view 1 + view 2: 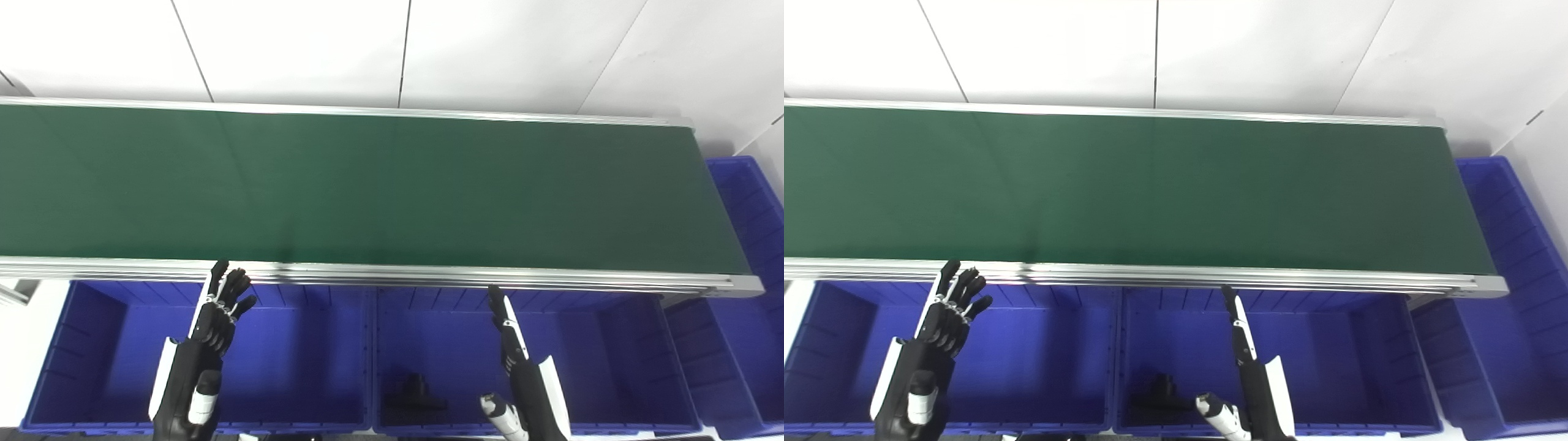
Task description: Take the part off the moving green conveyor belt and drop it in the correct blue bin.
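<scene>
The green conveyor belt [367,190] runs across the view and carries no part that I can see. A dark part [413,395] lies on the floor of the middle blue bin [625,367]. My left hand [219,309] is open and empty, fingers apart, raised over the left blue bin [294,367] just below the belt's near rail. My right hand [508,334] is open and empty, fingers straight, over the middle bin to the right of the dark part.
An aluminium rail [429,275] edges the belt's near side. A third blue bin [747,245] stands at the belt's right end. White wall panels rise behind the belt.
</scene>
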`<state>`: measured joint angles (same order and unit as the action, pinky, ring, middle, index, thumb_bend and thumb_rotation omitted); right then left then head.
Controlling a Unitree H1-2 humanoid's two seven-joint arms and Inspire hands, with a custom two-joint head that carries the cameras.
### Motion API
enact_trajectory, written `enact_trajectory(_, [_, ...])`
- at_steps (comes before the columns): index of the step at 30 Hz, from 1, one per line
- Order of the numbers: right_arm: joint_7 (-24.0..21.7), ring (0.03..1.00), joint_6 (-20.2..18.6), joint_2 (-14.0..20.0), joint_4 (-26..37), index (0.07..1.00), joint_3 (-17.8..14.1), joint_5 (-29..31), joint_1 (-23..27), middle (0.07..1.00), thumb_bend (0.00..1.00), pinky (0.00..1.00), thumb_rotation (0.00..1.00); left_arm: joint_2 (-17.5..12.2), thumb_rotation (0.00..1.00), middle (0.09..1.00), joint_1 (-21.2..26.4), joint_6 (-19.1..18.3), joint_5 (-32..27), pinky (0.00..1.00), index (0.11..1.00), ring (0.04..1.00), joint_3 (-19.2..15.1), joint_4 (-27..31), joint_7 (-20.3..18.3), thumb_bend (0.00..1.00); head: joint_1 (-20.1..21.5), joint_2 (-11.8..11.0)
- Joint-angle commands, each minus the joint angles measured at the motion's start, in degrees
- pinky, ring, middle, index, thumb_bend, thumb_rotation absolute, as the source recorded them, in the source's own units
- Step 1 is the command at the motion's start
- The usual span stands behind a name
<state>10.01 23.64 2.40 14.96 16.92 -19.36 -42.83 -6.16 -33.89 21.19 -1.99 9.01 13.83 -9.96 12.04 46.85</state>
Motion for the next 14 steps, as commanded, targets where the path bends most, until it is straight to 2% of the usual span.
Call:
enact_trajectory(1, [2.0, 1.0, 3.2, 0.3, 0.4, 1.0, 1.0, -1.1, 0.2, 1.0, 1.0, 1.0, 1.0, -1.0, 0.97, 0.967, -0.1, 2.0, -0.4, 0.88, 1.0, 0.948, 0.1, 0.8, -0.5, 1.0, 0.0, 0.1])
enact_trajectory(5, [4.3, 1.0, 3.3, 0.7, -0.3, 1.0, 2.3, -0.3, 0.8, 1.0, 1.0, 1.0, 1.0, -1.0, 0.97, 0.963, 0.1, 2.3, 0.5, 0.88, 1.0, 0.946, -0.4, 0.7, 0.1, 1.0, 0.5, -0.2])
enact_trajectory(8, [3.7, 1.0, 3.3, 0.9, -0.5, 1.0, 3.1, 3.4, 0.9, 1.0, 1.0, 0.99, 1.0, -0.8, 0.97, 0.989, 0.3, 2.7, 1.7, 0.9, 1.0, 0.962, -0.7, 0.2, 0.7, 1.0, 0.2, -0.5])
enact_trajectory(11, [2.7, 1.0, 2.9, 0.7, -0.6, 1.0, 2.7, 4.3, 0.9, 1.0, 1.0, 0.97, 1.0, -0.6, 0.97, 0.998, 0.4, 2.5, 2.0, 0.9, 1.0, 0.967, -0.5, 0.1, 0.7, 1.0, -1.5, -0.3])
enact_trajectory(14, [0.8, 1.0, 2.3, 1.2, -0.7, 1.0, 2.5, 4.2, 1.0, 1.0, 1.0, 0.99, 1.0, -0.7, 0.98, 0.995, 0.6, 2.7, 2.9, 0.89, 1.0, 0.965, -0.1, 0.1, 0.4, 1.0, -2.2, -0.4])
